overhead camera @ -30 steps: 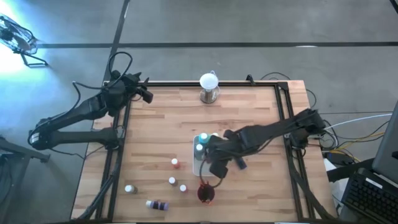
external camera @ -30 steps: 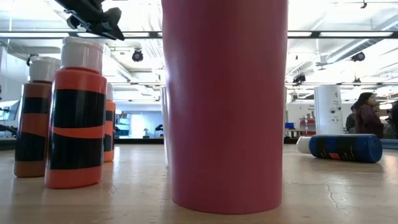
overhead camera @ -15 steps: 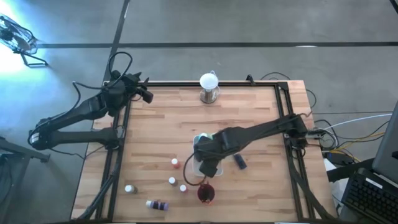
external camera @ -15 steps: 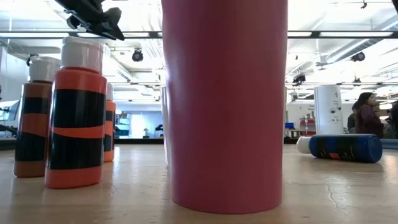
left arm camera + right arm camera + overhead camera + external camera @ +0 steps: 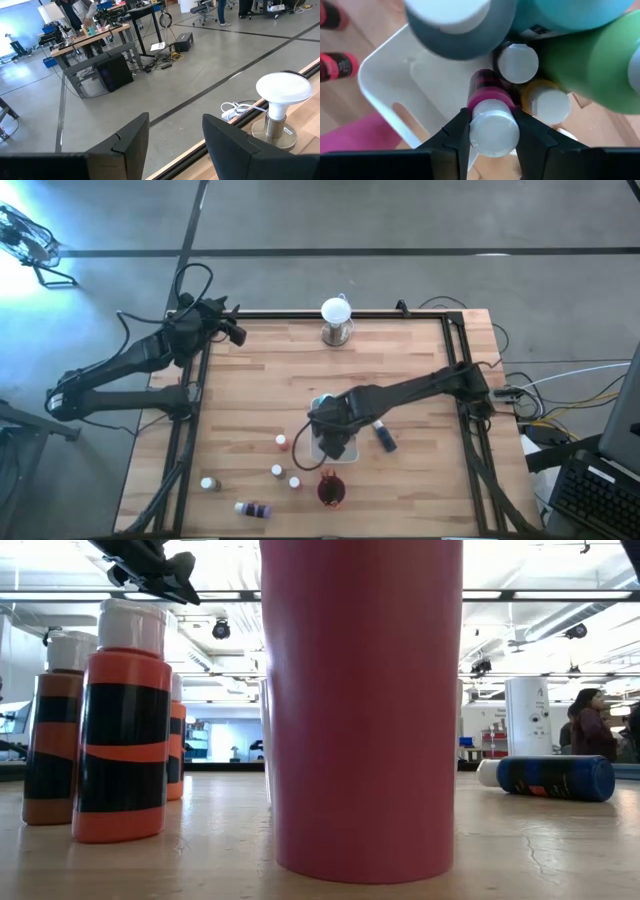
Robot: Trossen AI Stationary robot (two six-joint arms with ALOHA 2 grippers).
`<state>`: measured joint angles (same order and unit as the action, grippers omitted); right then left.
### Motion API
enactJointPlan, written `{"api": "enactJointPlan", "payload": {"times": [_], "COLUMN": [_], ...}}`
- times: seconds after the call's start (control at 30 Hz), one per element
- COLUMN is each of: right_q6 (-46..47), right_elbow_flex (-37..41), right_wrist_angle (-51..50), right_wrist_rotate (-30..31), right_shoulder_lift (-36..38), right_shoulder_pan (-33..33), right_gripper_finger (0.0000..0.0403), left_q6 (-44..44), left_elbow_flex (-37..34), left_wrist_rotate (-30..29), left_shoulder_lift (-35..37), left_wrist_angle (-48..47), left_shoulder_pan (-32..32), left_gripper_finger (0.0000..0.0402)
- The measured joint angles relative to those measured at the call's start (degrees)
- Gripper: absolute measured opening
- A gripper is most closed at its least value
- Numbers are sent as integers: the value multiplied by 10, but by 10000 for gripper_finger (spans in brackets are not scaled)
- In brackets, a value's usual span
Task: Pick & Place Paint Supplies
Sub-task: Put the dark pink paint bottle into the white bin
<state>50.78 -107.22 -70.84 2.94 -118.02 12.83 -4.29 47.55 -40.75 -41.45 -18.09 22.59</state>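
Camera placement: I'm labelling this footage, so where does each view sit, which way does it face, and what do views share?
High: overhead, looking down on table, both arms.
Low: tabletop height, facing the room past the pink cup; an arm up top.
Left wrist: looks off the table at the globe; left gripper open.
Right wrist: right gripper holding a magenta bottle over the tray.
Shared: cup, globe, tray also appear overhead.

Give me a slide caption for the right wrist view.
Right gripper holds a magenta paint bottle over the white tray packed with bottles.
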Motion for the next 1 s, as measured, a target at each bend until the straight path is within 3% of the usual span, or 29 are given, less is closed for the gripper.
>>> {"api": "enactJointPlan", "payload": {"times": [0.6,1.0], "right_q6": [-26,-30], "right_elbow_flex": [46,47], "right_wrist_angle": [36,38], "right_wrist_rotate": [-1,1], "right_shoulder_lift": [1,2], "right_shoulder_pan": [-11,-11], "right_gripper_finger": [112,133], "left_q6": [0,0], "left_elbow_flex": [0,0], "left_wrist_rotate": [0,0], "left_shoulder_lift": [0,0], "left_wrist_angle": [0,0], "left_shoulder_pan": [0,0], "left_gripper_finger": [191,191]}}
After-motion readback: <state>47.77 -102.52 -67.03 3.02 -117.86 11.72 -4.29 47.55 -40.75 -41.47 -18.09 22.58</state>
